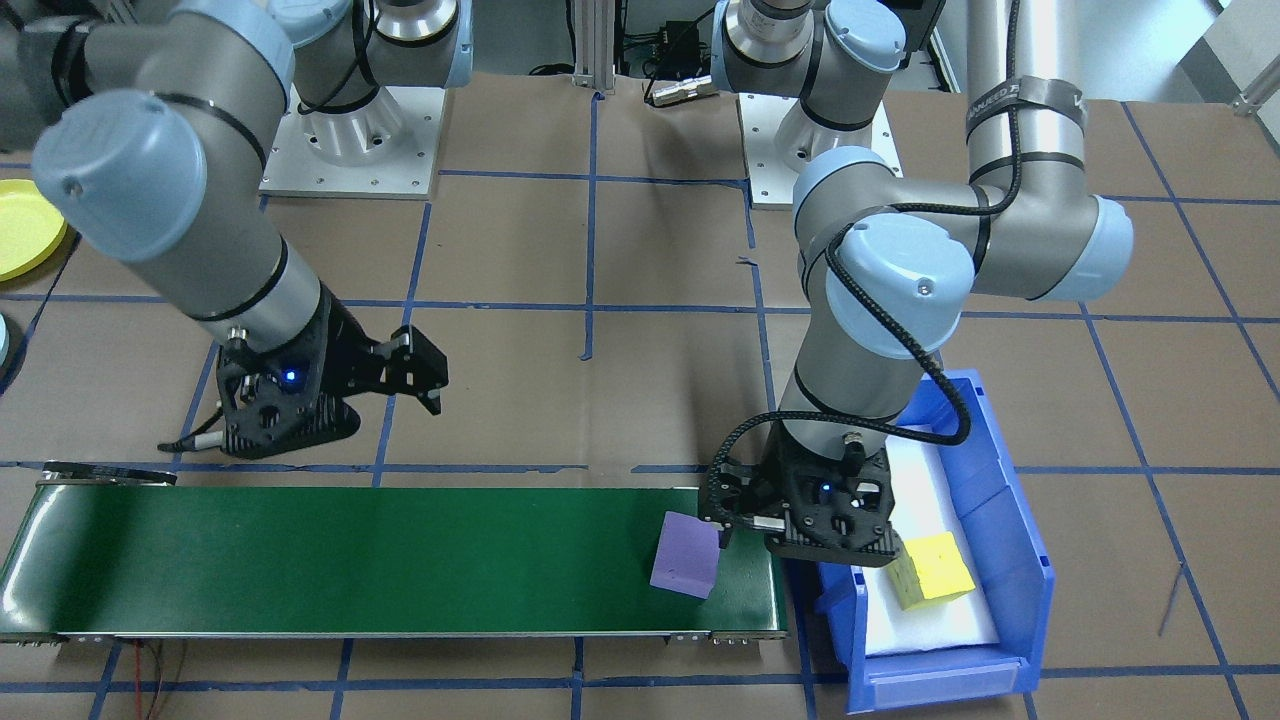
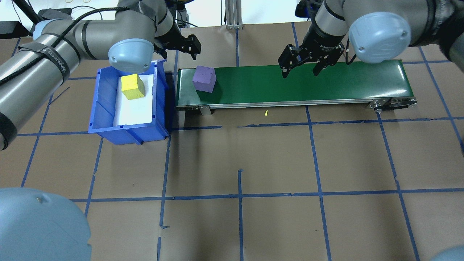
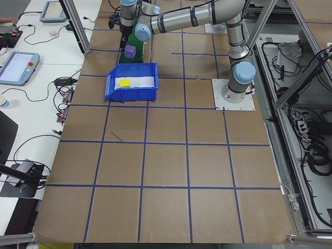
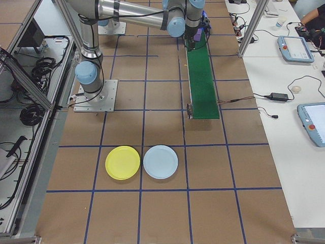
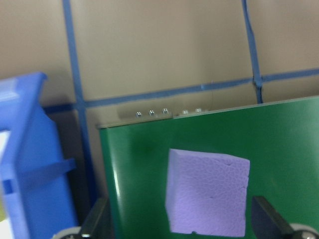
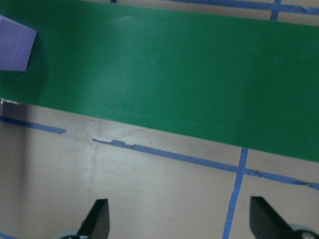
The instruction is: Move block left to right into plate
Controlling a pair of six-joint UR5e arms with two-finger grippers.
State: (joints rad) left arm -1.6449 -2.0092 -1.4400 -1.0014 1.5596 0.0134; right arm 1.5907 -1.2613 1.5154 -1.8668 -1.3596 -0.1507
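Observation:
A purple block (image 2: 204, 79) rests on the green conveyor belt (image 2: 308, 81), at the end beside the blue bin. My left gripper (image 2: 186, 46) hovers open just over and behind the block. In the left wrist view the block (image 5: 208, 191) lies between the two spread fingertips (image 5: 94, 221), and nothing grips it. My right gripper (image 2: 300, 72) hangs open and empty over the middle of the belt's far edge. The yellow plate (image 4: 122, 162) lies on the table past the belt's other end, far from both grippers, and its edge also shows in the front-facing view (image 1: 20, 230).
A blue bin (image 2: 108, 119) with white padding holds a yellow block (image 2: 133, 86) next to the belt's left end. A pale blue plate (image 4: 160, 161) lies beside the yellow one. Brown paper with blue tape lines covers the table.

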